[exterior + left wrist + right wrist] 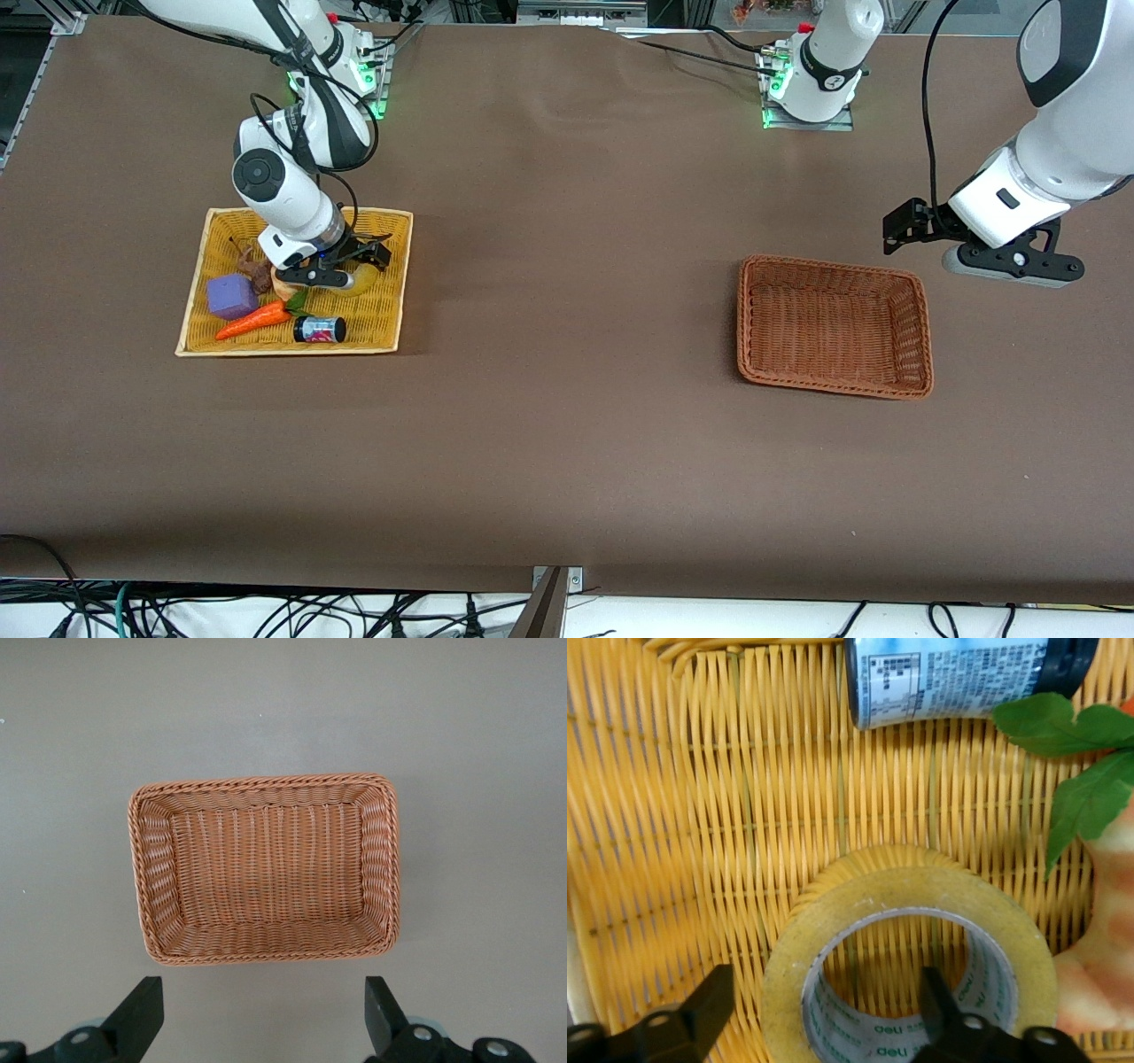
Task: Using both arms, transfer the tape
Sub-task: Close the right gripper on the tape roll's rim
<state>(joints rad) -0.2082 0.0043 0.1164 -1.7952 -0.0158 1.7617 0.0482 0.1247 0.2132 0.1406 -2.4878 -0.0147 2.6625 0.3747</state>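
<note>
The tape point(904, 895), a yellowish roll with a grey-white core, lies flat in the yellow wicker tray point(700, 815). My right gripper point(826, 981) is open and low over it, with one finger outside the ring and the other inside its hole, astride the roll's wall. In the front view the right gripper point(323, 275) covers most of the tape point(361, 280) in the tray point(190, 310). My left gripper point(1014, 261) is open and empty, waiting over bare table beside the brown basket point(833, 266), toward the left arm's end. The left wrist view shows the left gripper point(263, 992) and the empty basket point(266, 784).
The tray also holds a purple cube point(232, 295), a toy carrot point(252, 321) with green leaves point(1081, 753), a small black jar point(320, 330) lying on its side point(957, 678), and a brown object point(257, 270). Brown table stretches between tray and basket.
</note>
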